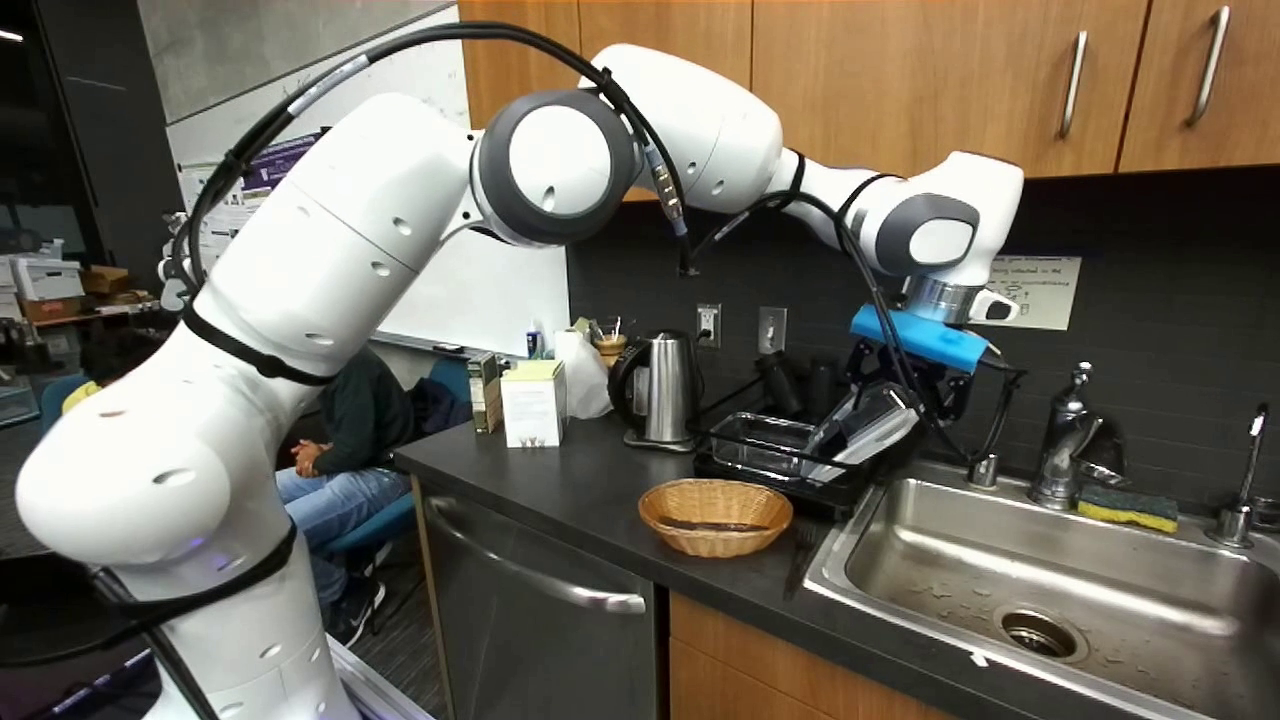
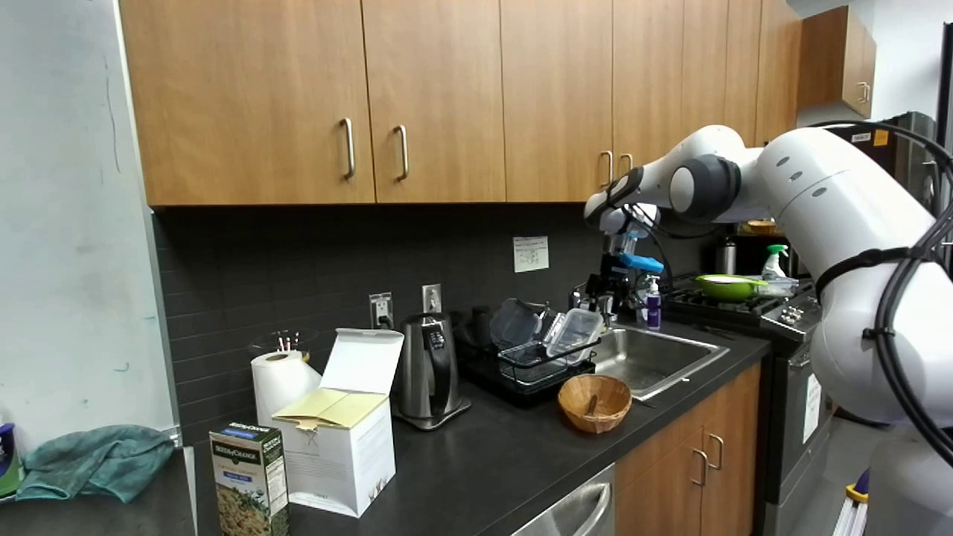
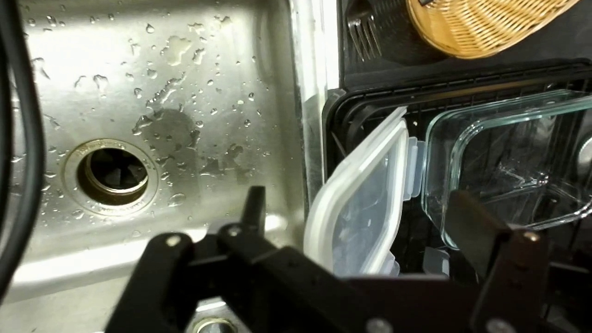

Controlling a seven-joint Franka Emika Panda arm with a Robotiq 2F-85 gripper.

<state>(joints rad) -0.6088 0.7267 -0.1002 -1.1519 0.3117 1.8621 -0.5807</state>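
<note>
A translucent plastic container lid [image 3: 360,222], rounded at the corners, with a thick pale rim, a faintly cloudy panel and clip flaps along its edges. Tilted steeply in a black dish rack [image 3: 416,88], at the end next to a stainless steel sink [image 3: 259,115], just beside a clear rectangular glass container [image 3: 508,113]. Around it in the wrist view, a black gripper [image 3: 356,189] with fingers [image 3: 253,210] spread wide, gripping nothing, apart from the lid on both sides. Below all this, a dark countertop [image 1: 590,490], bearing a wicker basket [image 1: 715,543] with a dark utensil [image 1: 712,525] inside and, between basket and sink, a fork [image 3: 364,34]. Inside the sink, beads of water [image 3: 151,73] around a round drain [image 3: 118,171]; behind it, a metal faucet [image 1: 1062,440] and a green-and-yellow sponge [image 1: 1127,508]. Farther along, an electric kettle [image 1: 672,385], an open white box [image 2: 339,439], a paper towel roll [image 2: 283,383] and a Seeds of Change box [image 2: 246,476]. Overhead, wood-toned cabinets [image 2: 432,97] with metal handles [image 2: 348,149]; under them, a dark tiled backsplash [image 1: 1180,310] with a paper notice [image 2: 531,254] on it. Past the sink, a stove [image 2: 793,316] with a green bowl-shaped vessel [image 2: 730,289] on top. Beyond the counter in an exterior view, a seated person [image 1: 365,415] in dark top and jeans, and a whiteboard [image 1: 480,300].
</note>
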